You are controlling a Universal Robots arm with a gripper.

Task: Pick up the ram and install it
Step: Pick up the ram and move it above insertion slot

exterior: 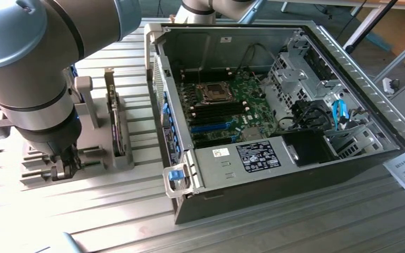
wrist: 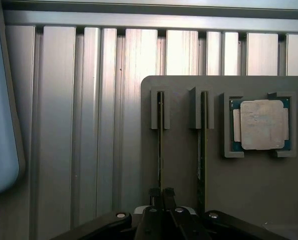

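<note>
Status: pick phase, nothing installed yet.

- Gripper (wrist: 161,193) is down at the grey holder (wrist: 248,190) on the bench (wrist: 64,125), at the exterior view's left, well apart from the open computer case (exterior: 343,58).
- Jaws are drawn close together on either side of the ram (wrist: 160,145), at its near end. It reads as a pinch on the stick's thin edge. Contact looks made, but grip firmness can't be judged.
- The ram stands on edge in its holder slot, the one farther from the processor chip (wrist: 261,125). Its far end sits between the slot's guide blocks, so it is not yet lifted out.
- The motherboard (exterior: 244,95) lies exposed inside the case. The long memory slots below the processor socket look empty from here.
- Done: approach, alignment and probably the grasp. Left: lift out, carry to the case, seat in a memory slot.

Counts:
- 2 ram sticks: the ram in the jaws and 1 spare stick (wrist: 202,145) in the neighbouring slot, both on edge and parallel
- 2 stick slots in the holder, both filled
- 1 processor chip, flat in its square pocket beside the spare stick
- 1 holder, 1 computer case, 1 motherboard
- 1 arm (exterior: 34,68), 1 gripper
- Memory slots on the motherboard: too small to count reliably
</note>
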